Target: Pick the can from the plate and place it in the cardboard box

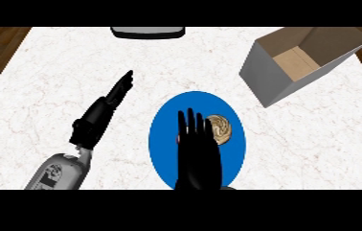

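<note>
The worktop (84, 72) is a pale, veined surface that fills the view from the left edge to the right. A strip of brown wood (10, 38) shows beyond its far left corner.

The cardboard box (272, 76) stands at the far right of the worktop. Its outer walls are grey and its inside is tan. The opening is turned upward and toward the right, so part of the inner floor is visible. It stands well apart from the plate.

The blue plate (164, 129) lies near the centre of the worktop, at the near side, and shows as a tall oval. Its near rim meets the lower limit of the view.

The left forearm (60, 172), grey, enters at the near left and slants toward the far right. The left hand (102, 112), black, lies over bare worktop to the left of the plate. Its fingers are straight, close together and pointing far-right, and they hold nothing.

The right hand (197, 153), black, comes in from the near edge and lies over the middle of the plate. Its fingers are straight, slightly spread and pointing toward the far side. They are not curled round anything.

The can (220, 128) stands on the plate, right of the plate's centre. It is seen from above as a tan disc with a swirled pattern. It sits just beside the right hand's fingers, on their right. Whether they touch cannot be told.

A grey object with a black rim (147, 31) lies at the far edge of the worktop, left of centre, and is partly cut off.
</note>
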